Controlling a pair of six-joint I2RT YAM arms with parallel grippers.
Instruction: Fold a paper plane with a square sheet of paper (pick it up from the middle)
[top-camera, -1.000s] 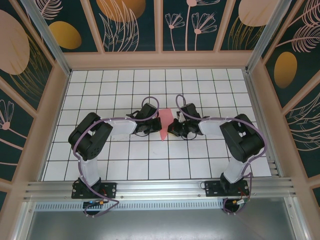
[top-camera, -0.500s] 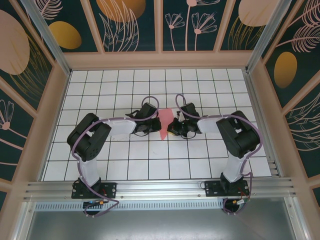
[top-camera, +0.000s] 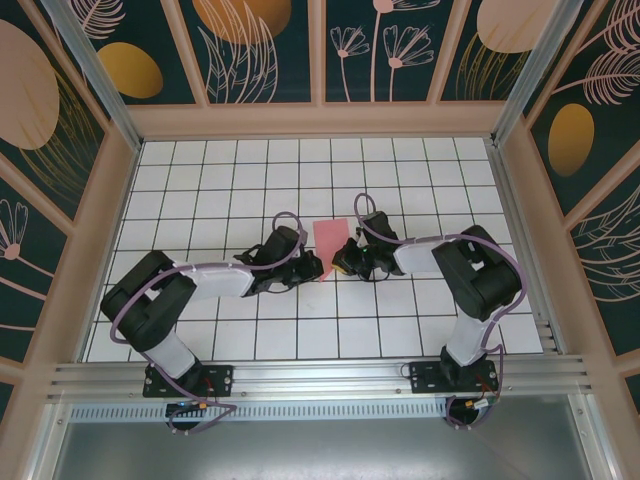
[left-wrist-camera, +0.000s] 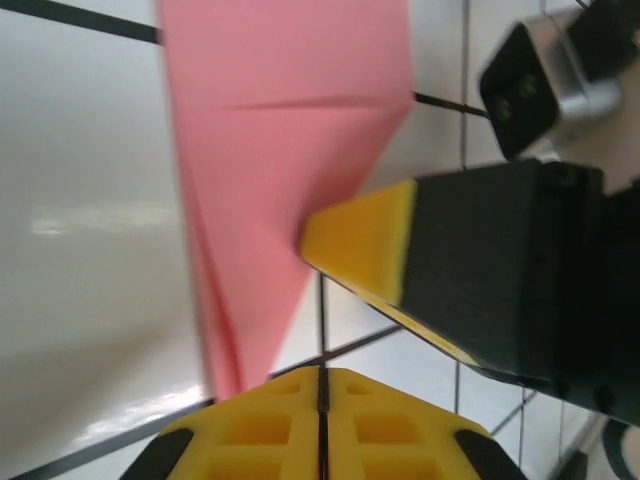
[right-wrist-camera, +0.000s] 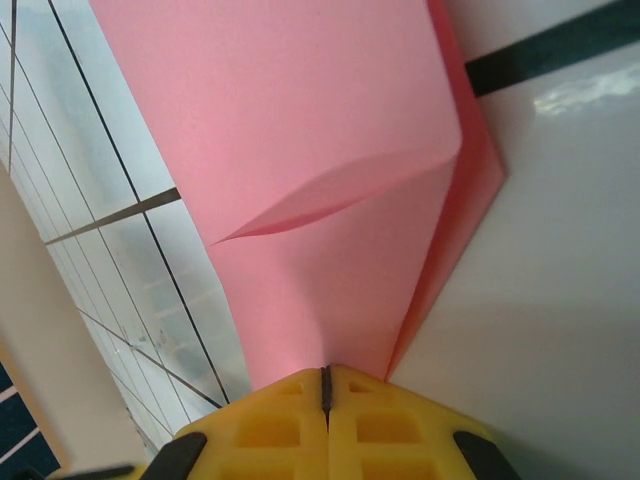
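The salmon-pink paper (top-camera: 325, 238) lies flat on the white grid table (top-camera: 420, 180), folded into a long shape that narrows toward the near side. In the left wrist view the paper (left-wrist-camera: 270, 170) tapers to a tip just left of my left gripper (left-wrist-camera: 320, 385), which is shut with nothing between its fingers. My left gripper (top-camera: 311, 268) sits at the paper's near tip. My right gripper (top-camera: 337, 258) is shut, its yellow fingertips (left-wrist-camera: 355, 235) resting on the paper's right edge. In the right wrist view the paper (right-wrist-camera: 320, 200) runs under the shut right gripper (right-wrist-camera: 324, 382), with a raised fold across it.
Wooden walls (top-camera: 100, 230) with patterned panels fence the table on three sides. An aluminium rail (top-camera: 320, 375) carrying both arm bases runs along the near edge. Open grid tiles lie behind the paper and on both sides.
My left arm has swung back toward the near left, its gripper sliding from the paper's left side down to its near tip. The right gripper has stayed on the paper.
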